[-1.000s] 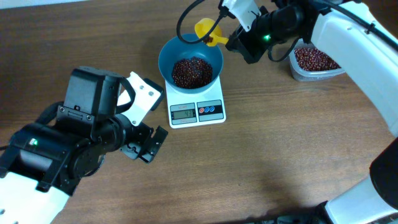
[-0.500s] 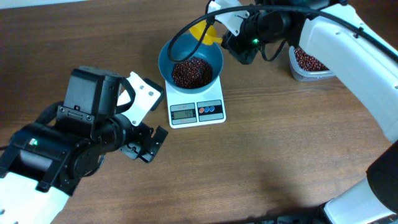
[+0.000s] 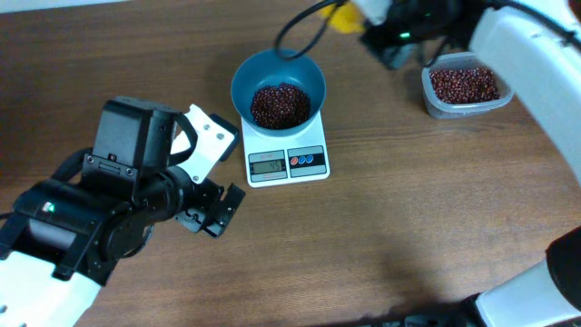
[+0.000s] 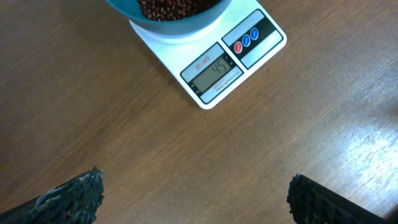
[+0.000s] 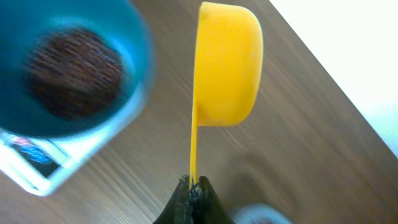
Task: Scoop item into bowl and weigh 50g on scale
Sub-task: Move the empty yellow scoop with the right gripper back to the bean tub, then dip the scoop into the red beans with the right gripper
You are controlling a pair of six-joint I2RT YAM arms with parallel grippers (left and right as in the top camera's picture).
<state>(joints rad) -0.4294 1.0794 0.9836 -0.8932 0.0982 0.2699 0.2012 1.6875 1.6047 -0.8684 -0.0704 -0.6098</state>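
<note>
The teal-blue bowl (image 3: 278, 86) holds a heap of dark red-brown beans (image 3: 279, 104) and stands on the small white scale (image 3: 288, 162). The scale shows in the left wrist view (image 4: 214, 71) with the bowl's rim (image 4: 165, 22) at the top edge. My right gripper (image 5: 193, 184) is shut on the thin handle of a yellow scoop (image 5: 227, 62), turned on its side, to the right of the bowl (image 5: 68, 68). From overhead the scoop (image 3: 342, 15) is at the far table edge. My left gripper (image 4: 193, 193) is open and empty over bare table to the left of the scale.
A clear plastic tub (image 3: 462, 85) with more beans stands at the back right. The left arm (image 3: 118, 209) fills the left front of the table. The table's far edge is just behind the scoop.
My right gripper has swung the yellow scoop up and to the right, away from the bowl's rim toward the far edge. The left arm has not moved.
</note>
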